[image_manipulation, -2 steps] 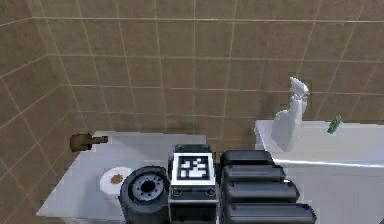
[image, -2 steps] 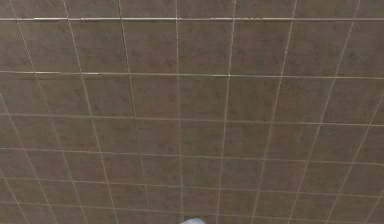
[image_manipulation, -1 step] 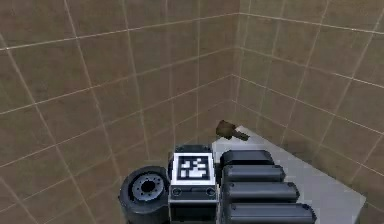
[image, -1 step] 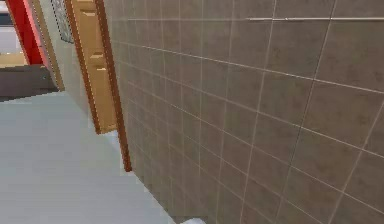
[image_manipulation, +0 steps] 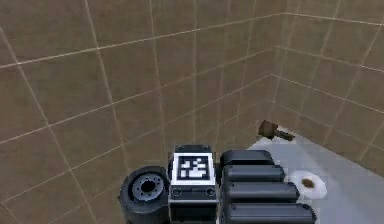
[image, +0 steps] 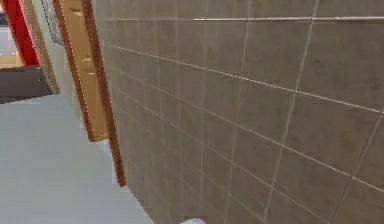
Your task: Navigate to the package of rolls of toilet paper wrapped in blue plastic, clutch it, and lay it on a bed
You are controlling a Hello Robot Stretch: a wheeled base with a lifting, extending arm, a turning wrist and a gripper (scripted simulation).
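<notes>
Across the forward view's middle and right ran a large wall of grey-brown square ceramic tiles (image: 260, 100), and the same tiling (image_manipulation: 100, 80) filled the arm side view's upper part, meeting a second tiled wall (image_manipulation: 340, 70) at a corner toward that view's right. Below the forward view's left spread a pale, smooth grey-white floor (image: 50, 160), and a like pale surface (image_manipulation: 350, 170) lay at the arm side view's lower right. A tall orange-brown wooden door frame (image: 95, 90) stood against the tiled wall's left end in the forward view, with a bright red upright strip (image: 20, 30) and a dark grey low slab (image: 25, 82) beyond it at the upper left. At the arm side view's bottom edge sat the robot's dark ribbed arm (image_manipulation: 255, 185). Left of it stood a small white square with black marks (image_manipulation: 194, 166), and left of that the gripper (image_manipulation: 147, 190) showed as a dark rounded body. Its far end could not be made out, so I could not tell whether it held anything or how its fingers stood. Near the arm's right, on the pale surface, rested a single white toilet-paper roll with a brown core (image_manipulation: 310, 184). Farther out, close to the corner, was a small dark brown object (image_manipulation: 268, 128), too small to name.
</notes>
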